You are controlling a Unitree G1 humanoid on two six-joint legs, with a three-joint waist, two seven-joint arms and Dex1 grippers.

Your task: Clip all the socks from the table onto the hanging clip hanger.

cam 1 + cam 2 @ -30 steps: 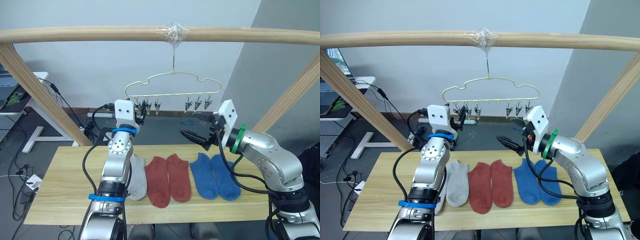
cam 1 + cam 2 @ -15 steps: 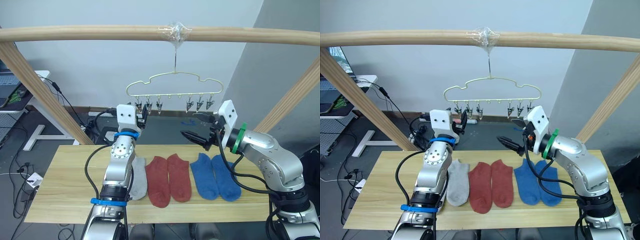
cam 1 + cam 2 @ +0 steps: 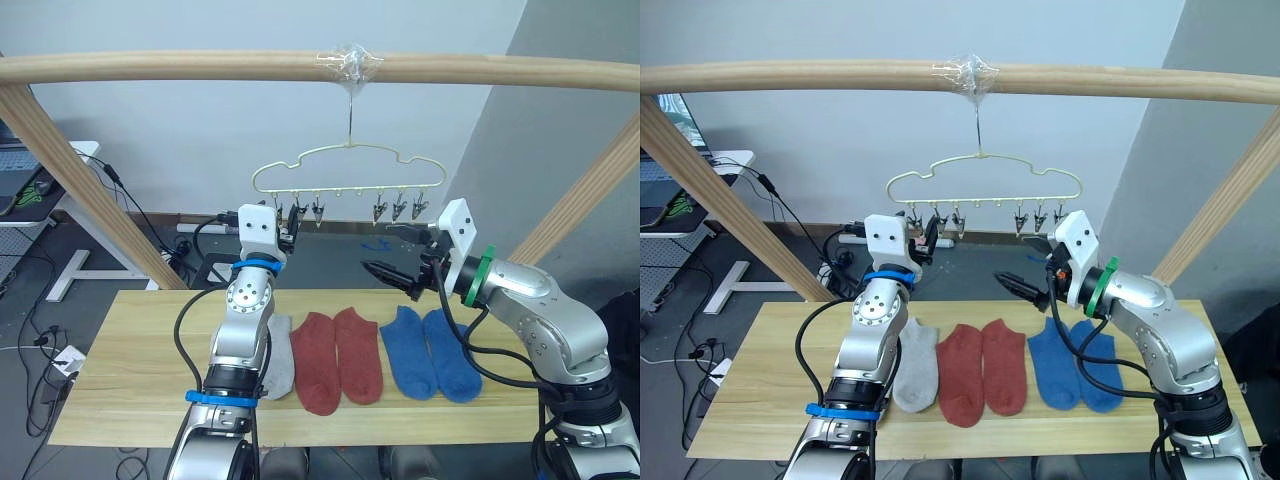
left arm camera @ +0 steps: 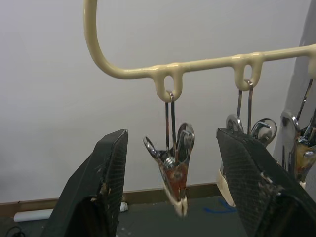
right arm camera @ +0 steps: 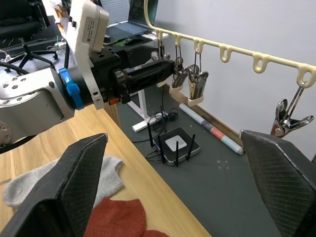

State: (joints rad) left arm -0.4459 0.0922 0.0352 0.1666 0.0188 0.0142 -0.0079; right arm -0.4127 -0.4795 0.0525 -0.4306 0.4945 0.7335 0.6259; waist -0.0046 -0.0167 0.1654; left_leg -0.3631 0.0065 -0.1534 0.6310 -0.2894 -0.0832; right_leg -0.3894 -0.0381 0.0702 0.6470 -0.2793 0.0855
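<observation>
The cream clip hanger (image 3: 348, 160) hangs by its hook from the wooden pole, its dark clips in a row. My left gripper (image 3: 290, 222) is raised to the hanger's left end and open, with the leftmost clip (image 4: 175, 182) hanging between its fingers, untouched. On the table (image 3: 120, 380) lie a light grey sock (image 3: 280, 355) partly behind my left arm, two rust red socks (image 3: 315, 362) (image 3: 357, 352) and two blue socks (image 3: 406, 350) (image 3: 447, 352). My right gripper (image 3: 385, 272) hovers open and empty above the socks, below the hanger's right clips.
A round wooden pole (image 3: 200, 68) spans the top, held by slanted side posts (image 3: 70, 180) (image 3: 590, 190). Behind the table on the dark floor are cables, a small router (image 5: 176, 143) and a white desk (image 3: 60, 210).
My left gripper has shifted slightly right, closer to the hanger's leftmost clips. The right arm and the socks have stayed put.
</observation>
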